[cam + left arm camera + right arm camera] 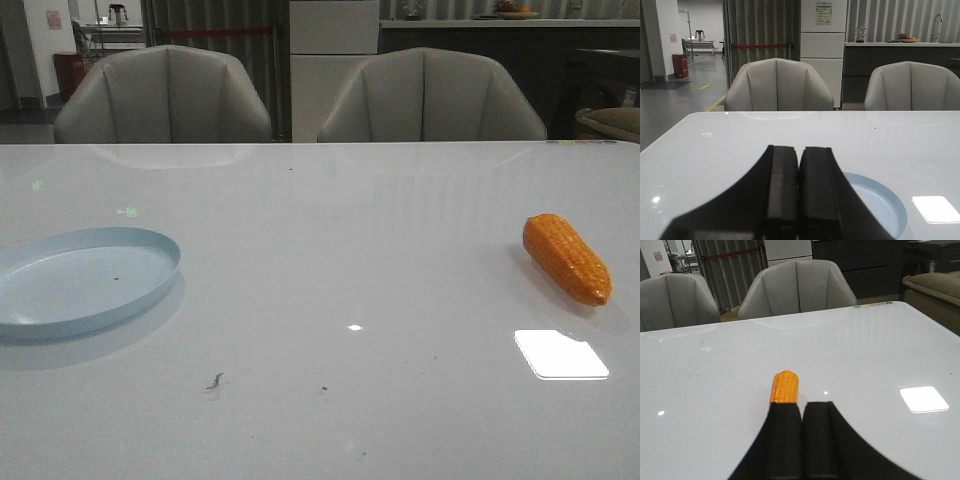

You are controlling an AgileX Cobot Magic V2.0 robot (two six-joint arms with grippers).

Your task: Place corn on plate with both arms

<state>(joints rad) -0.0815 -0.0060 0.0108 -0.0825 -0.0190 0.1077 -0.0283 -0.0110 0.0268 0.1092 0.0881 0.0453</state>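
- Where the front view shows it, the corn lies flat on the white counter at the robot's right side, 1 end pointing away toward the chairs and the other toward the near right edge.
- Corn surface: glossy orange, bumpy kernel rows; nothing touches it in the front view.
- Right wrist view: the corn sits just beyond the right gripper; only its far end shows above the fingertips. Whether the gripper touches it, cannot tell.
- Right gripper: 2 black fingers pressed together, no gap between them, nothing held.
- A bright square light reflection sits on the counter just in front of the corn.
- The plate, pale blue, round and shallow, rests on the counter at the robot's left side, well apart from the corn; its left part is cut off by the frame edge. A small dark speck lies on its floor.
- Left wrist view: the plate shows partly behind the left gripper, which is held up high, back from the plate.
- Left gripper: fingers closed against each other, nothing between them.
- A few small dark specks mark the counter near the front centre.
- 2 grey padded chairs stand behind the counter's far edge.
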